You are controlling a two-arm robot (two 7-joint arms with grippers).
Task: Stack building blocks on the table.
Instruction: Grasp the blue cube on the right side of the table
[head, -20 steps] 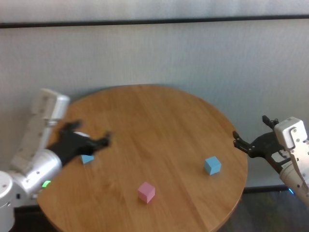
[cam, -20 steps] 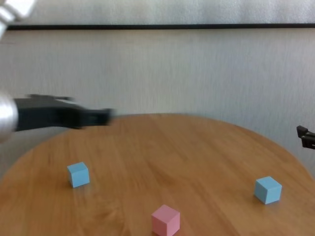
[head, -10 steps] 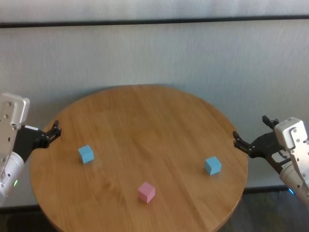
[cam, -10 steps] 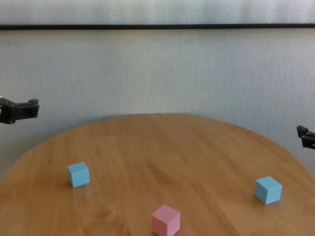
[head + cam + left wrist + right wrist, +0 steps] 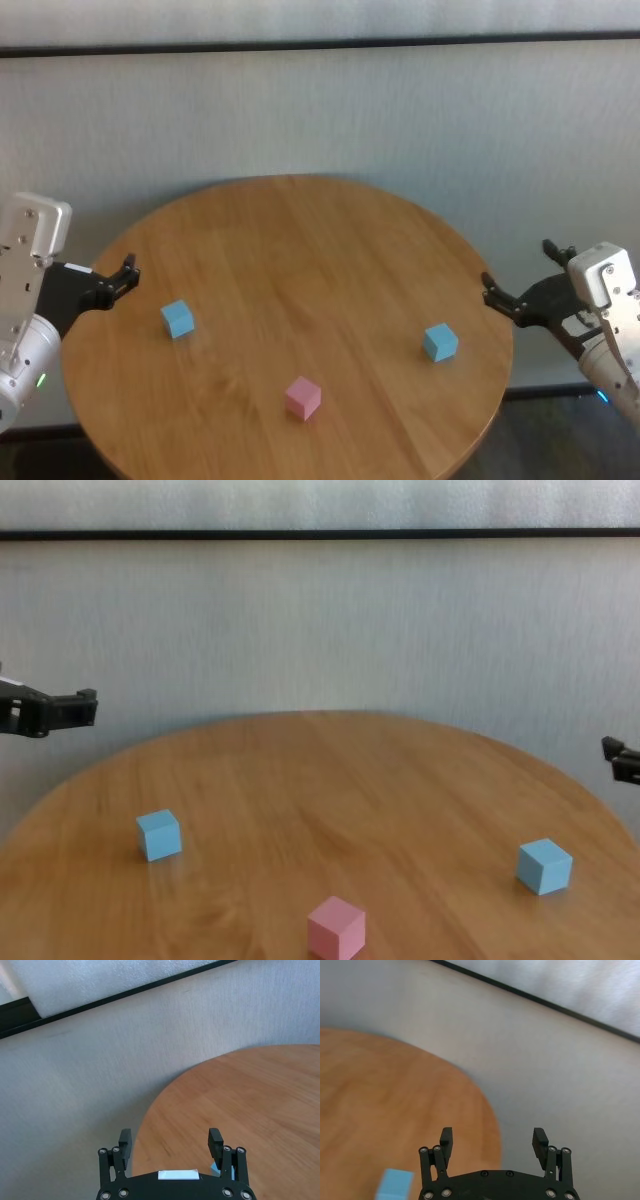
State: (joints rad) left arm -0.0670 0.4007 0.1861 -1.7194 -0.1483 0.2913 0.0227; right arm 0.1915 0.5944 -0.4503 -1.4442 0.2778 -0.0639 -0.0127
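The left gripper [image 5: 118,281] hangs at the left rim of the table [image 5: 300,250] with its jaws spread wide and nothing between them; the nearer light blue cube [image 5: 177,318] sits on the wood just ahead of it and a little toward the robot. The right gripper [image 5: 505,298] hovers off the right rim, likewise wide open and empty, with the second light blue cube [image 5: 440,341] near it on the tabletop. The pink cube [image 5: 302,397] lies between the two grippers, closer to the robot than either blue one and well apart from both. The left wrist view shows only a blue sliver of its cube [image 5: 215,1166] behind one finger [image 5: 215,1141], while the right wrist view catches the top of the other cube [image 5: 395,1184] beside the gripper's base. The chest view shows just the fingertips of each gripper at the frame edges, yet all three cubes plainly. The table is round, warm light-brown wood grain, set before a pale grey wall [image 5: 320,110] crossed by a dark horizontal strip [image 5: 320,44]. The cubes are small, matte, plain and equal in size.
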